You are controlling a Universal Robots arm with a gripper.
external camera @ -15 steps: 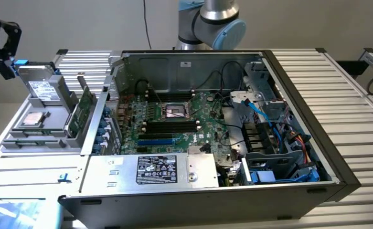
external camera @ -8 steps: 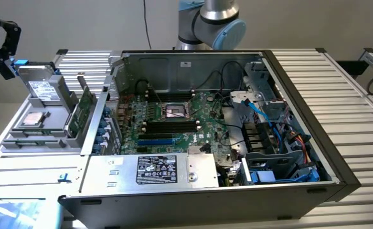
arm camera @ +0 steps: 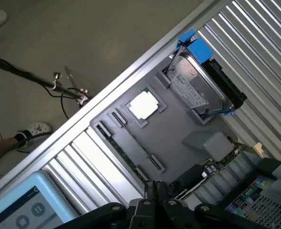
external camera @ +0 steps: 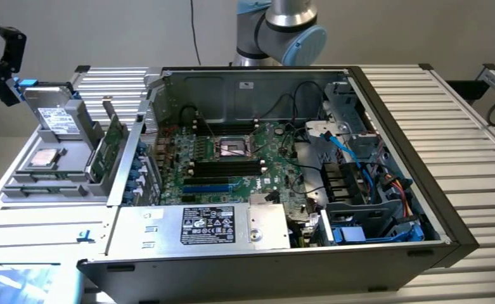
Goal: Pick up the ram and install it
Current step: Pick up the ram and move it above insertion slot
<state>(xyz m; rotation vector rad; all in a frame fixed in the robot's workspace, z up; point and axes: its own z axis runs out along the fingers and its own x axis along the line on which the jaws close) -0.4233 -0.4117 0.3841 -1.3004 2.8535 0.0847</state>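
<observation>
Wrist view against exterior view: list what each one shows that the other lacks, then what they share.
Wrist view: the floor with a loose cable and a shoe.
Exterior view: the whole of the open computer case and its motherboard, the black memory slots and the arm's upper joints.
Shared: the grey parts tray, the thin ram standing on edge in a tray groove, the hard drive with its blue bracket, the green expansion card, and the end effector by the tray.

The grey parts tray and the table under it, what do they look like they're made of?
The grey parts tray looks like matte plastic: uniform dull grey, soft moulded edges. The table looks like bare aluminium, probably extruded: silvery ribbed slats with a sheen.
</observation>
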